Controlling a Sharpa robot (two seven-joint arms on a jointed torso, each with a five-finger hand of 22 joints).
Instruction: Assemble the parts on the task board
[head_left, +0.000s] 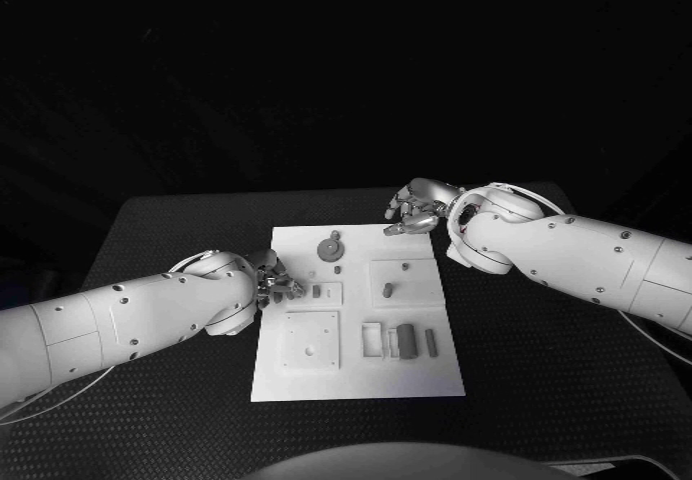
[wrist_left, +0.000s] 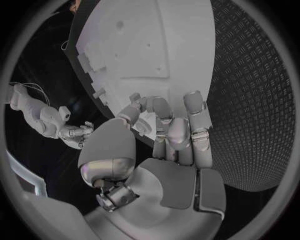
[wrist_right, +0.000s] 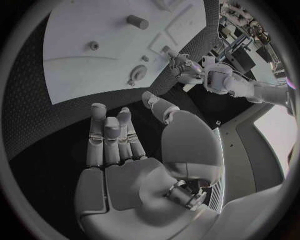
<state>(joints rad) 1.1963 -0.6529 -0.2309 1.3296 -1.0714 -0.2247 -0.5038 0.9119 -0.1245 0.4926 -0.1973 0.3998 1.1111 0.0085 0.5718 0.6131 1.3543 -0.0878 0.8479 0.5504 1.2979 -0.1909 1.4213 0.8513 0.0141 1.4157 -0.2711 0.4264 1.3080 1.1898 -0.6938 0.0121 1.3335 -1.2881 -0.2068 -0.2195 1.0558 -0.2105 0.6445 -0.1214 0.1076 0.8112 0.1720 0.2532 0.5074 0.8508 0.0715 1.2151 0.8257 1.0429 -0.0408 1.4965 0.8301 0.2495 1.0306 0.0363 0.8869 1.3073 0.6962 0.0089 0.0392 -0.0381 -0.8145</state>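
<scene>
Two robot hands in play over the black worktop (head_left: 173, 230). Task board (head_left: 361, 380), the white plate, lies centre frame in the head view, long side running top to bottom.

Left robot hand (head_left: 274, 282) sits at the board's left edge, mid-height, fingers curled toward the board surface. Left wrist view: fingertips (wrist_left: 164, 107) bent right over the board's rim, but whether they pinch a part — can't tell, too small and hidden under the fingers.

Right robot hand (head_left: 415, 212) hovers at the board's upper right corner, just off the top edge. Right wrist view shows it plainly: palm flat, fingers (wrist_right: 109, 135) part curled and side by side, thumb out to the side, nothing in it — part open and empty, above the worktop beside the board.

Parts on the board, head view: a round disc part (head_left: 333, 246) w/ a stub, upper middle; a small peg (head_left: 387, 290) standing in the square recess right of centre; a dark bar (head_left: 407, 341) lower right, upright in the frame, w/ a thinner dark strip (head_left: 430, 344) just beside it on the right. A square plate recess (head_left: 310, 342) sits lower left, near the left hand's forearm.
</scene>
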